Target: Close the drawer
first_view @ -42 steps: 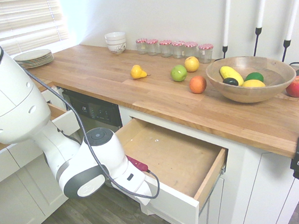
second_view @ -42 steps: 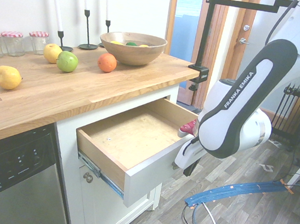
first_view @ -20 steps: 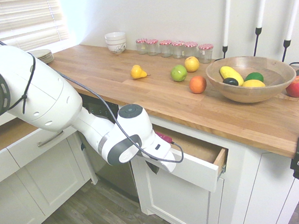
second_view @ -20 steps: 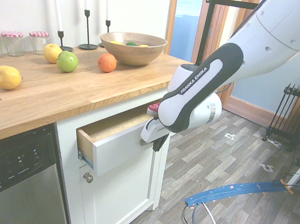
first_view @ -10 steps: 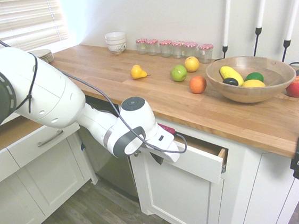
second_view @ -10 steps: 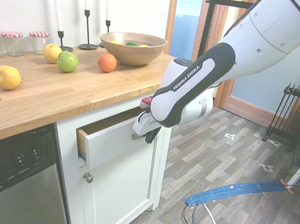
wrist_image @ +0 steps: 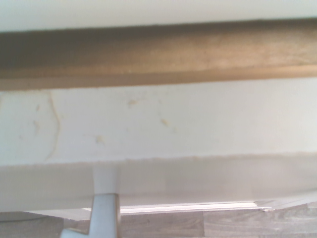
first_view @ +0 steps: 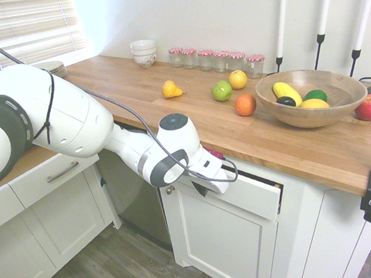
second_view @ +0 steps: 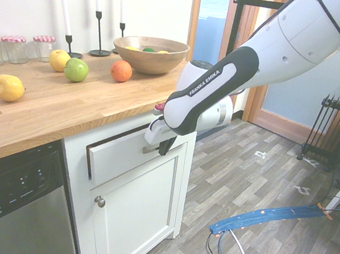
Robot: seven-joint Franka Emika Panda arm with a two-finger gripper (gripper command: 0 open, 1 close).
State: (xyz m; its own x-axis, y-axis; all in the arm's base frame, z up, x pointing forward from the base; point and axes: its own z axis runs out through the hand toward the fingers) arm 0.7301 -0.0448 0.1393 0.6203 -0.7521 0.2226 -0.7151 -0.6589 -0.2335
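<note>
First exterior view shows the wide shallow drawer with a flat white front panel [first_view: 248, 197] sitting just under the edge of the wooden butcher-block tabletop [first_view: 169, 114], nearly pushed in, with only a thin dark gap left along its top. The white arm's tool [first_view: 204, 187] is fully shut with nothing in its grasp and presses against the front panel. In the second exterior view, the tool [second_view: 162, 146] rests at the drawer's silver bar handle [second_view: 150, 150], above the white cabinet door [second_view: 136, 216].
</note>
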